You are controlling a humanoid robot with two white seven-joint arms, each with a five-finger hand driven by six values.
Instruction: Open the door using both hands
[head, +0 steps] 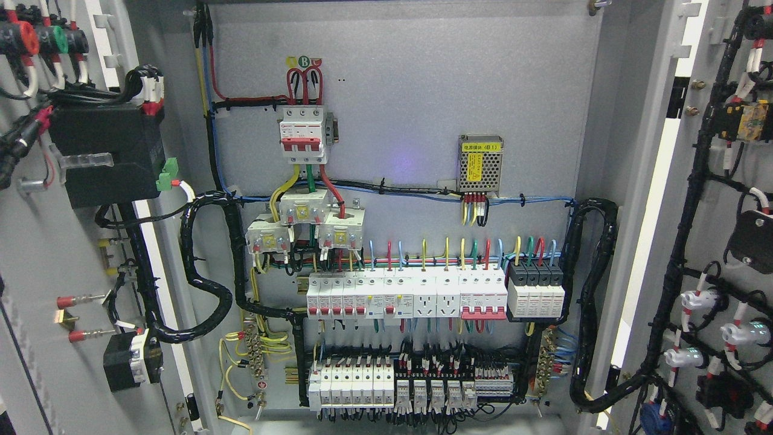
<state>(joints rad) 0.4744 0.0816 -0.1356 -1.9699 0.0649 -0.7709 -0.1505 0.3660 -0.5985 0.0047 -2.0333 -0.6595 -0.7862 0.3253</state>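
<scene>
Both doors of the electrical cabinet stand swung wide. The left door [36,254] shows its inner face at the picture's left, carrying a black box [109,154] and wired parts. The right door [712,199] shows its inner face at the right, with black cable bundles and indicator lamp backs. Between them the grey back panel [410,96] is fully exposed. Neither of my hands nor any arm shows in the head view.
On the panel sit a red-and-white main breaker [302,136], a small power supply [481,163], a row of white breakers [404,296] and terminal blocks [410,386]. Thick black cable looms [205,284] loop from each door to the panel.
</scene>
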